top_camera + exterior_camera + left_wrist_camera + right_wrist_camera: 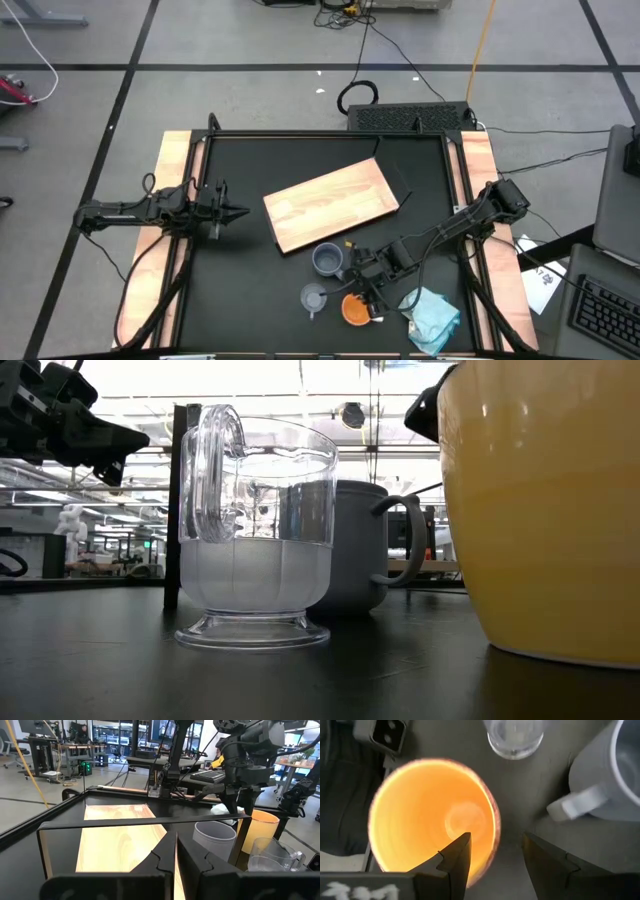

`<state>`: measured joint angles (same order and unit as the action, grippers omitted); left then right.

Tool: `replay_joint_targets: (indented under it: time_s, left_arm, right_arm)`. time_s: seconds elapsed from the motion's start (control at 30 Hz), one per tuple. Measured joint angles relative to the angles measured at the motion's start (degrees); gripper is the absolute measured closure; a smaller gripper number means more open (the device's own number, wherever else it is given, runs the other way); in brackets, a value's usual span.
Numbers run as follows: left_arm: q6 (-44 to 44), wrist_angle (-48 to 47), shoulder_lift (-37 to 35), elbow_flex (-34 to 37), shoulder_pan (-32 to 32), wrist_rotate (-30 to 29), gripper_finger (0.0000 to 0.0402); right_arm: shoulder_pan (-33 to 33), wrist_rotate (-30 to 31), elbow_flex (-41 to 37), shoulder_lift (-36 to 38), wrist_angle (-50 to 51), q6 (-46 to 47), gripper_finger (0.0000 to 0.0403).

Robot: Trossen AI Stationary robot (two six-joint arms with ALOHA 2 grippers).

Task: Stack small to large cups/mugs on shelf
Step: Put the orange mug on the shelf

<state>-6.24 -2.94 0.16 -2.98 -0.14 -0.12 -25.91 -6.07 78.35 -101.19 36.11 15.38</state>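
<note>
The orange mug (pixel 352 309) stands upright on the black table near its front edge, and shows from above in the right wrist view (pixel 420 815). My right gripper (pixel 492 857) is open above it, one finger over the mug's inside, the other outside its rim. The blue-grey mug (pixel 328 260) and the clear glass cup (pixel 314 297) stand upright close by. The light-wood shelf board (pixel 330 205) lies flat at mid-table. My left gripper (pixel 238 212) is shut and empty, above the table's left part. My right gripper comes from above, pointing down, and straddles the orange mug's rim (pixel 492 837), with one finger (pixel 455 857) inside and one (pixel 547 865) outside. I cannot tell whether either finger touches the wall. The mug stands on the table.
A pale teal cloth (pixel 432 316) lies crumpled at the front right, beside the orange mug. The three vessels stand close together, the blue-grey mug's handle (pixel 575 802) pointing toward the orange mug. Raised rails (pixel 200 180) frame the table.
</note>
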Motion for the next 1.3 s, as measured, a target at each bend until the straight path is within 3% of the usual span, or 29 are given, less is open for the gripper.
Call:
replay_joint_targets:
  time_s: [0.17,1.3]
  left_arm:
    - [0.00,0.00,0.00,0.02,0.00,0.00,0.0385]
    - [-0.01,0.00,0.00,0.00,0.00,0.00,0.0385]
  right_arm:
    - [0.00,-0.01,0.00,0.00,-3.49,-0.01,0.0234]
    - [0.02,-0.02,-0.58,0.01,-3.33,1.13,0.0234]
